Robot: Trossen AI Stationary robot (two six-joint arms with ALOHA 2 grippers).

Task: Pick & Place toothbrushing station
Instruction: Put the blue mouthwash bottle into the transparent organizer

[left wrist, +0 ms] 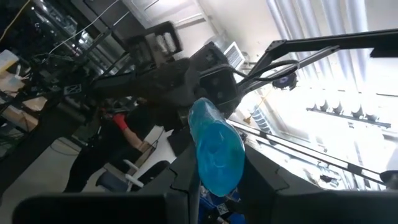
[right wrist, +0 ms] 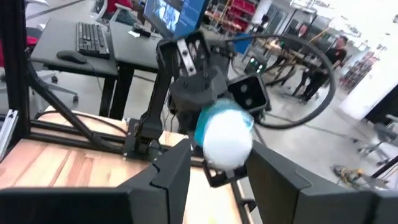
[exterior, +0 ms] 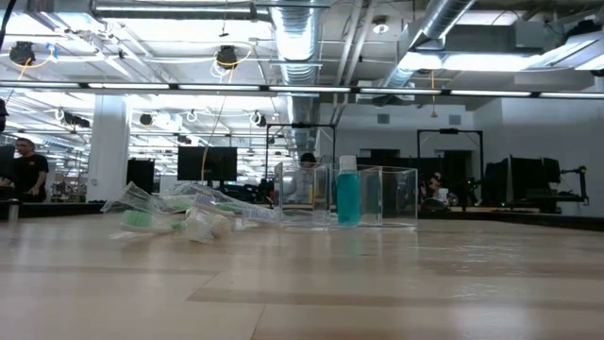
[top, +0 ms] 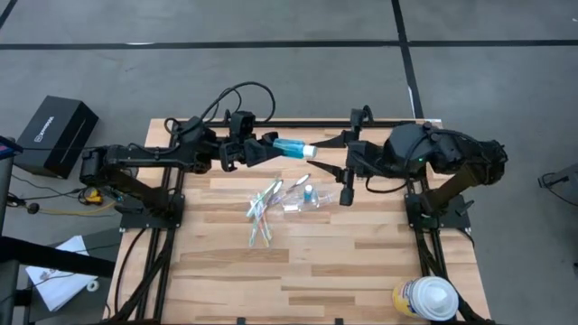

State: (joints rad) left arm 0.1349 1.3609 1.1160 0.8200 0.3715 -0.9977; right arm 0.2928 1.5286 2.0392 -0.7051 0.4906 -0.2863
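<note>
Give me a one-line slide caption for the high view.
Left gripper holds a blue-teal mouthwash bottle toward the right gripper above the wooden table.

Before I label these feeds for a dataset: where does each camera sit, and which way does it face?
High: overhead, looking down; both arms meet at a mouthwash bottle.
Low: table height, facing the room; clear cup, no arms.
Left wrist: past its fingers gripping the bottle.
Right wrist: its fingers flank the bottle's white cap.
Shared: the bottle.
</note>
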